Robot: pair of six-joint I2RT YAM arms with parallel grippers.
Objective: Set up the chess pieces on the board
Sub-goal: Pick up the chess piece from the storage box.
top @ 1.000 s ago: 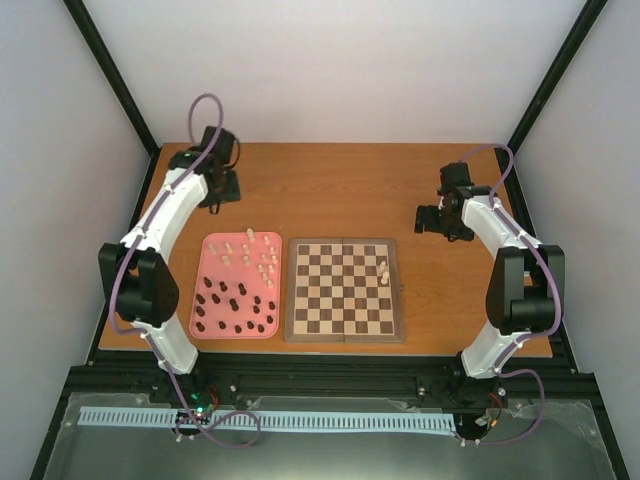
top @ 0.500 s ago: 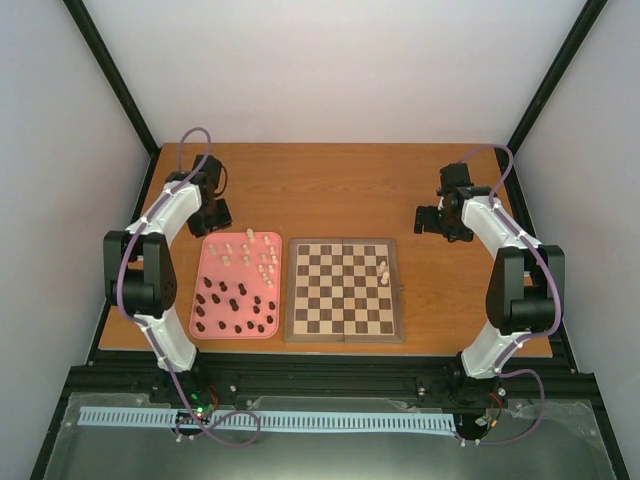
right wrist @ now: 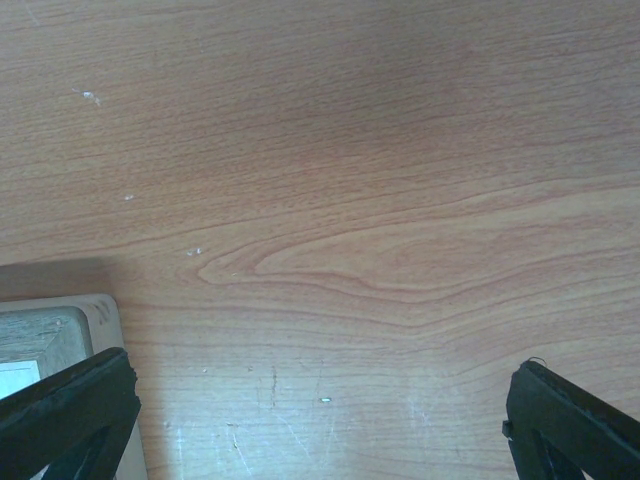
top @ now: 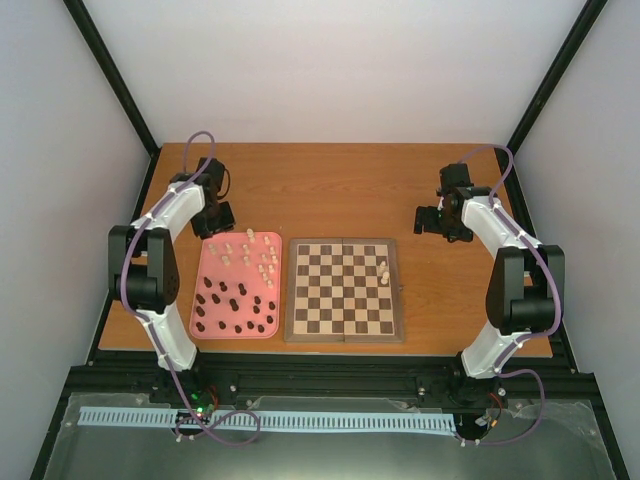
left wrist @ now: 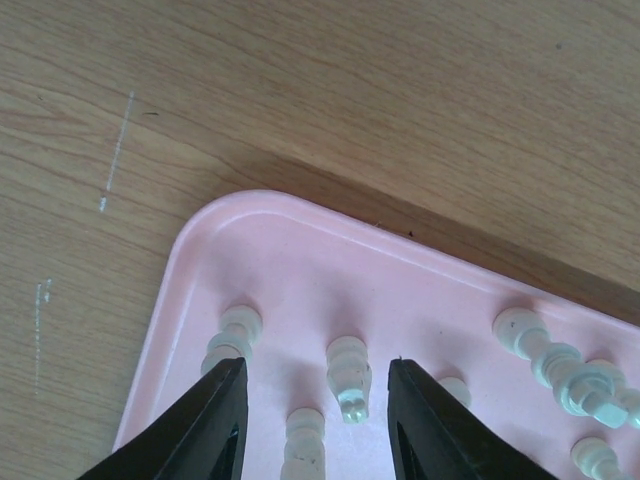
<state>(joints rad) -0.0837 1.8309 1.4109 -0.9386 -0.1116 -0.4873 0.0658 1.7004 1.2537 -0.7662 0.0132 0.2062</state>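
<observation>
We are looking down the left wrist camera, and the left claw (left wrist: 315, 372) is hovering over the far corner of the pink tray (left wrist: 290, 250), its jaws standing partly apart with one cream piece (left wrist: 348, 378) between them, touched by neither. That piece is standing. It is looking tiny, light, hard and smooth, so we are judging it quick to tip or squirt out of a pinch; the narrow waist below the head seems the safest hold. Neighbours are sitting just beside both fingers, which could get knocked. The right claw (right wrist: 320, 415) is hanging wide open over bare tabletop (right wrist: 350, 150), beside the board (top: 345, 289), which is carrying two cream pieces (top: 383, 272).
</observation>
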